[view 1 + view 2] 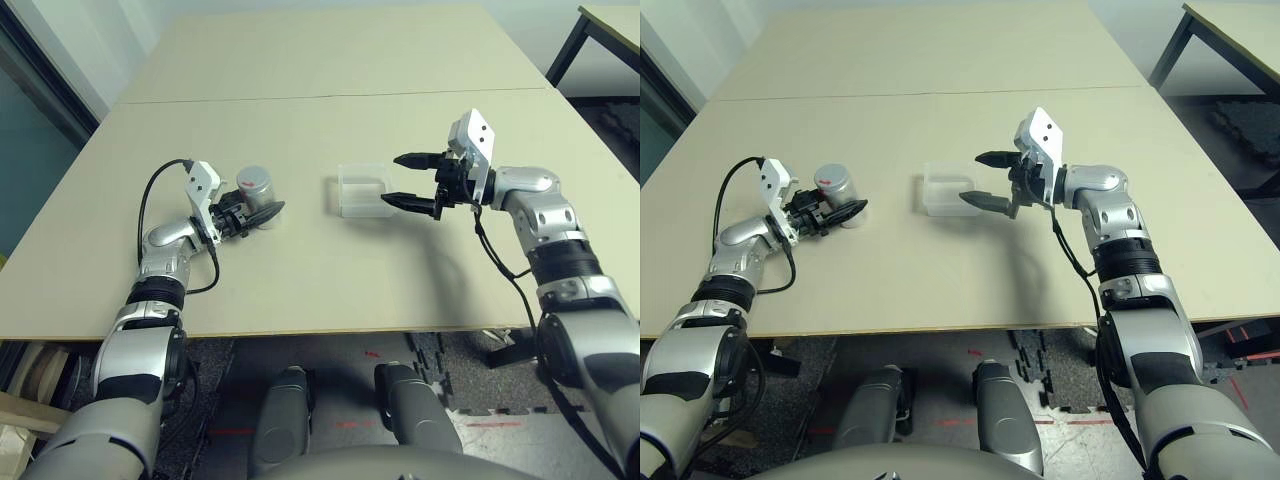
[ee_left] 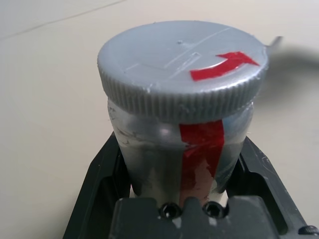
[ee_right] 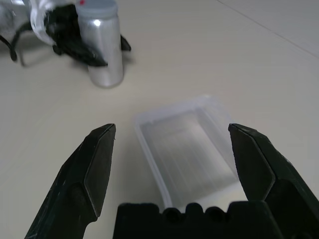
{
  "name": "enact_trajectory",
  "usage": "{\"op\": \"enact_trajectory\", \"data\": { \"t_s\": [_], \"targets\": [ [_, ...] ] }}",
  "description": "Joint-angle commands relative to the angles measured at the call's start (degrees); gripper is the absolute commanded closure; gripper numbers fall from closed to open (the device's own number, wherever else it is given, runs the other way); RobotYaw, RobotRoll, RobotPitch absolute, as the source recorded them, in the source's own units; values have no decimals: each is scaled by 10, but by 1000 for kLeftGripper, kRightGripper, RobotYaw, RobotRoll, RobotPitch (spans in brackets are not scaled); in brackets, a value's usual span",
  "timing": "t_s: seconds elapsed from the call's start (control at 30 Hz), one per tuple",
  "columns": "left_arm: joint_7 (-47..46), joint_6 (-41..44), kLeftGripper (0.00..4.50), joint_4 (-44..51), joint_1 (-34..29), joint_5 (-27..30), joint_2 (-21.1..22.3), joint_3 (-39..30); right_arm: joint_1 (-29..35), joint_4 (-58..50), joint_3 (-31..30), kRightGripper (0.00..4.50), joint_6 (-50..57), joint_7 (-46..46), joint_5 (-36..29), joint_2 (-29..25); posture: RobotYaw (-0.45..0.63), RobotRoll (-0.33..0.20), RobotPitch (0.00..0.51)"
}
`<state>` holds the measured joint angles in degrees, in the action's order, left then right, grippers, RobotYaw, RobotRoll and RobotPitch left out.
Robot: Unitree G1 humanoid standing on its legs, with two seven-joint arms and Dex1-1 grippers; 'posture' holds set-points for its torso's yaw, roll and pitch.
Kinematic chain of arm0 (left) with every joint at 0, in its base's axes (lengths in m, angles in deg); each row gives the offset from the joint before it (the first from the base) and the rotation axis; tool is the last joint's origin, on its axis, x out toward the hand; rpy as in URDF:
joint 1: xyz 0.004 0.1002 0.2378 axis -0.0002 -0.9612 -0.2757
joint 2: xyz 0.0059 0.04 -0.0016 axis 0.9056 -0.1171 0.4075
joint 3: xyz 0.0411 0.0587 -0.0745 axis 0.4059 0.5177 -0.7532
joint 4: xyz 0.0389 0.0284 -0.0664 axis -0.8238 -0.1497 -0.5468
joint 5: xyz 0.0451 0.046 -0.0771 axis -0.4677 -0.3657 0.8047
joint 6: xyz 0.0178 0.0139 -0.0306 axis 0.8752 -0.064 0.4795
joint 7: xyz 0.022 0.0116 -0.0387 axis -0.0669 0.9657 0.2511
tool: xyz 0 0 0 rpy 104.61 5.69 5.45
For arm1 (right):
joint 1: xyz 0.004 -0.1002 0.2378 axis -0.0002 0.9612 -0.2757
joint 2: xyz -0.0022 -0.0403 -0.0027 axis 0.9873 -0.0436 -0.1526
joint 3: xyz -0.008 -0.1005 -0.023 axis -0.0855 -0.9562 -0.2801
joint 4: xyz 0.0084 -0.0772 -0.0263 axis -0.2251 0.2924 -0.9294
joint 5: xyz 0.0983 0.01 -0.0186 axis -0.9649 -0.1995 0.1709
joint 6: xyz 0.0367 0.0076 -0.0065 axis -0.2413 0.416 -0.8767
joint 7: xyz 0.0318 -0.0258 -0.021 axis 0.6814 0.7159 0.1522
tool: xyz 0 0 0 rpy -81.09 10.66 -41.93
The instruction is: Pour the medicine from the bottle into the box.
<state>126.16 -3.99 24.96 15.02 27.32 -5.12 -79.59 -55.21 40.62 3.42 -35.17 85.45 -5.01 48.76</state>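
The silver-grey bottle (image 1: pixel 255 185) stands upright on the table left of centre. Its grey cap (image 2: pixel 182 59) is on and carries a red arrow. My left gripper (image 1: pixel 262 212) is shut on the bottle's lower body, one black finger (image 2: pixel 99 189) pressed to each side. The clear plastic box (image 1: pixel 362 190) lies at the table's middle and looks empty. My right gripper (image 1: pixel 392 180) is open just right of the box, its fingertips spread narrower than the box (image 3: pixel 187 149) and hovering over its near end. The medicine is hidden inside the capped bottle (image 3: pixel 102 42).
A seam (image 1: pixel 330 97) runs across the beige table behind both arms. A black cable (image 1: pixel 150 195) loops from my left wrist. Another table's dark leg (image 1: pixel 565 45) stands at the far right. The table's front edge (image 1: pixel 320 330) is close below the arms.
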Motion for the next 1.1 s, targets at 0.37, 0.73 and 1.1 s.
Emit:
{"op": "enact_trajectory", "data": {
  "t_s": [0.37, 0.73, 1.1],
  "targets": [
    [112, 113, 1806, 144, 22, 20, 21, 44, -68, -104, -76, 0, 126, 8, -39, 60, -61, 0, 91],
    [111, 129, 1806, 181, 6, 24, 5, 55, -98, -52, -102, 0, 83, -32, -11, 125, -56, 0, 79],
    [108, 135, 1806, 197, -8, 28, -2, 62, -107, -29, -109, 0, 71, -36, -7, 155, -54, 0, 82]
  ]
}}
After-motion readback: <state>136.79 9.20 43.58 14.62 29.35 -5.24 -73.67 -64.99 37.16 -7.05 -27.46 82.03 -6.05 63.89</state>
